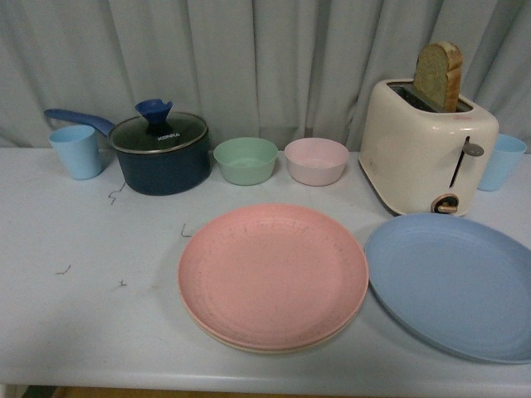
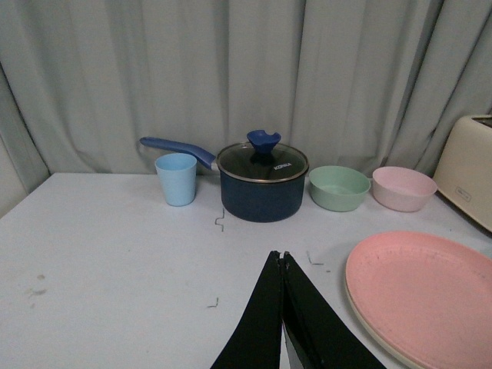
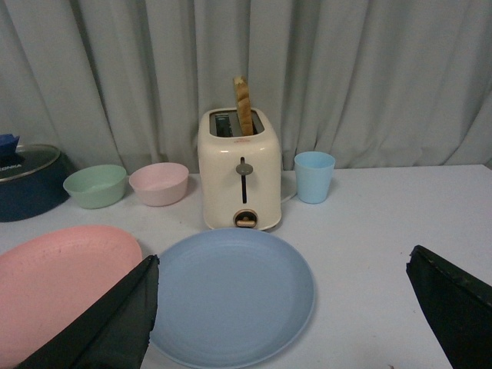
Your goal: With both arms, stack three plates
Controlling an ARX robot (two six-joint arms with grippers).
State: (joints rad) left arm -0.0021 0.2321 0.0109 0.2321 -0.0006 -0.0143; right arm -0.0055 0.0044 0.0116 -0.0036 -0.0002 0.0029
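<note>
So, nearest first: low centre of the front view, pink plate (image 1: 272, 274) lying on beige plate (image 1: 249, 346), only a thin beige rim showing beneath. Just beside it, lower right of the frame, light blue plate (image 1: 456, 286) flat on the tabletop (image 1: 83, 315), apart from the pair by a narrow gap. Two of three stacked, by the look of it — blue one left to go.

Left gripper (image 2: 281, 257), bottom centre of the left wrist view, jaws pressed together on nothing, over bare tabletop beside the pink rim. Right gripper (image 3: 280, 265), jaws spread wide and empty, framing the blue plate in the right wrist view.

Probably next: lower the right jaws to the blue rim, pinch, lift, carry over the pink plate, set down centred. Calls for a shallow approach, with so thin a rim lying flat on the tabletop.

Further back: toaster (image 1: 427, 149) with a bread slice (image 1: 440, 75) standing up, close behind the blue plate — likeliest obstacle on the lift. Mint bowl (image 1: 246, 160), pink bowl (image 1: 316, 161), lidded dark blue pot (image 1: 162, 153), left blue cup (image 1: 77, 151) and right blue cup (image 1: 502, 162), all well clear along the curtain (image 1: 290, 58).
</note>
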